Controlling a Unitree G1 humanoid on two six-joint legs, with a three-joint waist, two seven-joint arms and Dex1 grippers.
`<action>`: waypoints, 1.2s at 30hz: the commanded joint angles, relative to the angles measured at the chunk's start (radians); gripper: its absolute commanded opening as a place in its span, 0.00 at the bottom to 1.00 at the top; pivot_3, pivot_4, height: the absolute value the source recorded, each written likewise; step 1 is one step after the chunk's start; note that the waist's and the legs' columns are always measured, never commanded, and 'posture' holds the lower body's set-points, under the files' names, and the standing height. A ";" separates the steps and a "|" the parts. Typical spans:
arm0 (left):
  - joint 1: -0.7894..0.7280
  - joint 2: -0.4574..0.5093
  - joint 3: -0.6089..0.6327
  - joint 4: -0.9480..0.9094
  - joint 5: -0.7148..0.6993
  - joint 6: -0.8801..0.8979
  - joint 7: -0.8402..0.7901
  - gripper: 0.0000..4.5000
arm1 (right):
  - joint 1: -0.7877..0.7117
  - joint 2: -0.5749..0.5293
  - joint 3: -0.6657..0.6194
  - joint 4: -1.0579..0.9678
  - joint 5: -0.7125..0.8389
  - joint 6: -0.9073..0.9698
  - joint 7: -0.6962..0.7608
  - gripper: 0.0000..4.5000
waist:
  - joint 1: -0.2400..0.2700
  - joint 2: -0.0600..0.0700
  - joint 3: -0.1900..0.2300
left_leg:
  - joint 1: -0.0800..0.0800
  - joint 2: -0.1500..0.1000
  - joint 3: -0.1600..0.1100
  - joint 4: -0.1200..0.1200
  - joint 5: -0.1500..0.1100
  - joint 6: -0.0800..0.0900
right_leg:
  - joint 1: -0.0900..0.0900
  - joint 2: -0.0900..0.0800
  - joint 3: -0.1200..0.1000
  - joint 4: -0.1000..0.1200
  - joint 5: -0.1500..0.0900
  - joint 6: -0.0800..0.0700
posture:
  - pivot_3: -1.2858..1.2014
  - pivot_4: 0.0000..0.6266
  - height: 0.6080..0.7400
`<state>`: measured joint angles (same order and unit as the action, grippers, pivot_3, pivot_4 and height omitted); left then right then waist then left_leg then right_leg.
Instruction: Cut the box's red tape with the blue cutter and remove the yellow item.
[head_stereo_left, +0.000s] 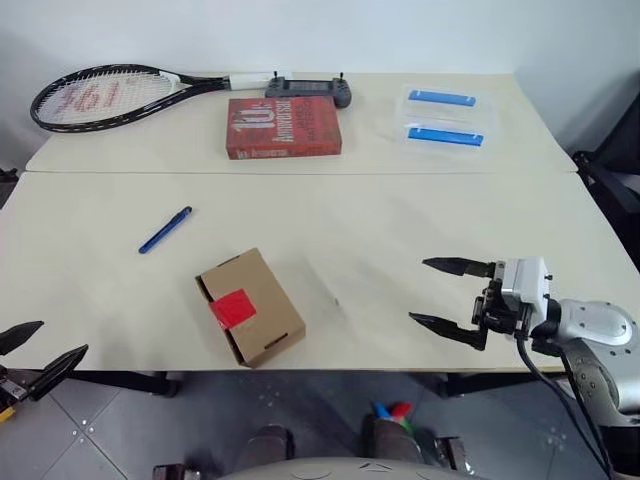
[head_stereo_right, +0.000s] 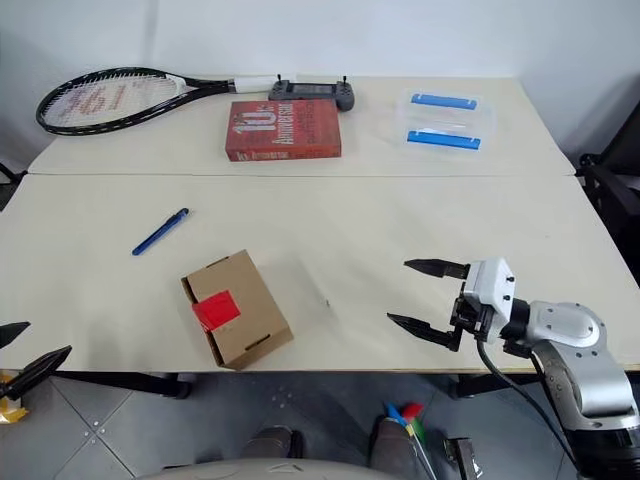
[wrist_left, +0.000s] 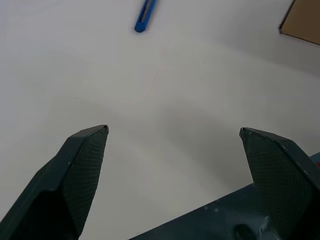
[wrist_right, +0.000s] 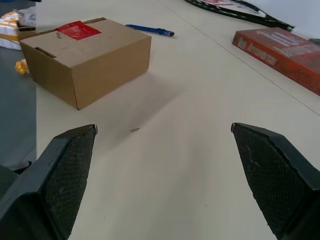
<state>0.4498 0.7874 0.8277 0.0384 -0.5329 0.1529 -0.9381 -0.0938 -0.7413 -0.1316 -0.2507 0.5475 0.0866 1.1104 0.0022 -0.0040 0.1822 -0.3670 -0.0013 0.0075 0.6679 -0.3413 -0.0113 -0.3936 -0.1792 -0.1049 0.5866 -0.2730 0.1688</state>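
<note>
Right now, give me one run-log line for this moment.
left gripper open, empty | right gripper open, empty | blue cutter on table, untouched | box closed | red tape uncut

Silver arm (head_stereo_right: 575, 355), black-fingered pincer (head_stereo_right: 428, 299)

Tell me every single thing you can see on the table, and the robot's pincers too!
box: one, brown, near table edge
red tape: one patch, on the box's top
blue cutter: one, beyond the box, toward the left
racket: one, black, far left
book: one, red, far middle
controller: one, grey, behind the book
containers: two, clear with blue handles, far right
table: cream
left pincer: black, open, empty
right pincer: black, open, empty
</note>
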 joint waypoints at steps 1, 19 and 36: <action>-0.014 -0.001 0.048 -0.035 -0.001 -0.017 0.031 0.99 | -0.007 0.006 -0.003 -0.003 -0.007 -0.013 0.008 1.00 | 0.001 -0.001 0.000 | 0.000 0.000 0.000 0.000 0.000 0.000 | 0.000 0.000 0.000 0.000 0.000 0.000 | 0.52 0.24 1.00; -0.602 0.060 -0.491 0.007 0.213 -0.041 0.085 0.19 | 0.007 -0.057 0.289 -0.204 -0.112 0.203 0.045 0.04 | 0.021 -0.002 -0.001 | -0.001 0.000 0.000 0.009 -0.002 0.000 | 0.000 0.001 0.000 0.004 0.001 0.000 | 0.52 0.24 1.00; -0.694 0.077 -0.708 -0.051 0.164 0.198 -0.163 0.01 | -0.213 0.288 0.472 0.053 -0.181 0.338 -0.094 0.00 | -0.004 -0.003 -0.001 | -0.003 0.000 0.001 0.013 -0.004 0.001 | -0.001 0.001 -0.002 0.006 0.001 0.000 | 0.52 0.24 1.00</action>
<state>-0.2580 0.8478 0.1158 0.0490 -0.3279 0.3203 -1.0793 -0.2924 -0.4757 0.3544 -0.1945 0.3555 0.4175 1.0462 -0.0013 -0.0066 0.1816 -0.3698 -0.0005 0.0085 0.6812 -0.3450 -0.0105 -0.3943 -0.1784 -0.1065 0.5927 -0.2720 0.1691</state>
